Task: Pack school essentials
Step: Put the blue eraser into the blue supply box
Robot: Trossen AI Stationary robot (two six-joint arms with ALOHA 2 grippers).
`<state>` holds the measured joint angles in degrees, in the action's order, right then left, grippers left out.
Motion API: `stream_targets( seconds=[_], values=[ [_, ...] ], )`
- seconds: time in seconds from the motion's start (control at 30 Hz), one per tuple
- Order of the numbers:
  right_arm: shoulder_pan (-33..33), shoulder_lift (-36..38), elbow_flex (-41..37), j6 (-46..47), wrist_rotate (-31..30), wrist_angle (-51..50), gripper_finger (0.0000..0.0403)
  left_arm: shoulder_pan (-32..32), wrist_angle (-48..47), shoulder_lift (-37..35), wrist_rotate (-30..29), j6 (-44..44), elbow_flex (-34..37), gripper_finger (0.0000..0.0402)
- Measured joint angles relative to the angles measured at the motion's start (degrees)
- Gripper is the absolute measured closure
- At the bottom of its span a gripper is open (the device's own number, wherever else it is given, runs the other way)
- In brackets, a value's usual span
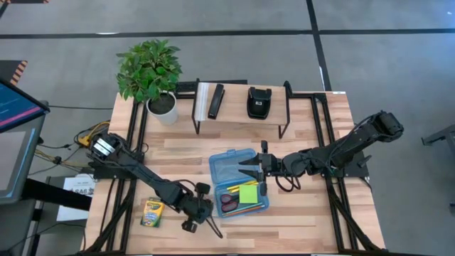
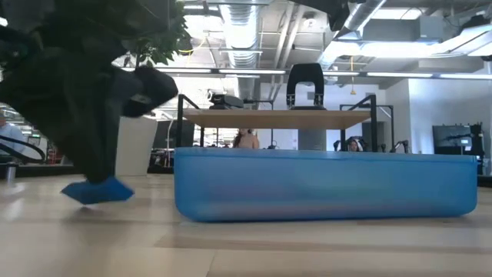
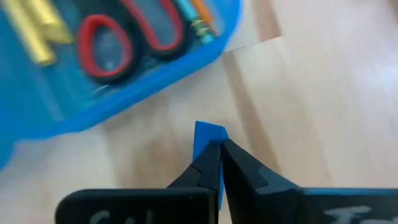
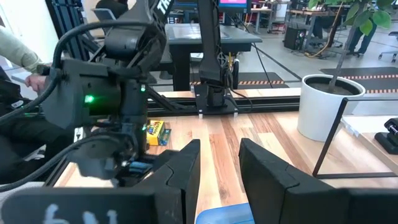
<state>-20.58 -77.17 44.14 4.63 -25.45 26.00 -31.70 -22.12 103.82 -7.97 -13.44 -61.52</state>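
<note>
One thin corner of the eraser (image 3: 208,138) sits clenched in the left tool (image 3: 219,155), so it may slip before reaching the case (image 1: 226,165).

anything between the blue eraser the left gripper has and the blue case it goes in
Nothing visible. The left gripper is shut on the blue eraser just off the blue case, with only bare table between them. The case is open-topped, and the right gripper sits at its far rim, away from that path.
</note>
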Motion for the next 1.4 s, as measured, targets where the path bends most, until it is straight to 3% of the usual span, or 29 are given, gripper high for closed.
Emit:
stream_targets(
  seconds=[0.57, 0.67, 0.9, 1.0, 1.2, 1.4],
  values=[
    [0.0, 0.0, 0.0, 0.0, 0.0, 0.0, 0.0269, 0.0, -0.9, -3.0, -0.9, -0.8, -0.2, 0.0397],
    [0.0, 0.0, 0.0, -0.1, 0.0, 0.0, 0.0269, -0.2, -0.9, -2.9, -0.3, -1.0, -0.2, 0.037],
    [0.0, 0.0, 0.0, -0.1, 0.0, 0.1, 0.0269, -0.7, -0.5, -2.2, -3.2, -1.1, 2.4, 0.0262],
    [0.0, 0.0, 0.0, -0.1, 0.0, 0.1, 0.0269, -0.3, 2.7, -2.2, -3.0, -1.7, 4.8, 0.0243],
    [0.0, 0.0, 0.0, -0.1, 0.0, 0.1, 0.0269, 0.6, 10.3, -1.9, -1.5, -1.7, 8.4, 0.0249],
    [0.0, 0.0, 0.0, -0.1, 0.0, 0.1, 0.0269, 1.0, 11.2, -0.1, -0.3, -2.2, 9.1, 0.0295]
  ],
)
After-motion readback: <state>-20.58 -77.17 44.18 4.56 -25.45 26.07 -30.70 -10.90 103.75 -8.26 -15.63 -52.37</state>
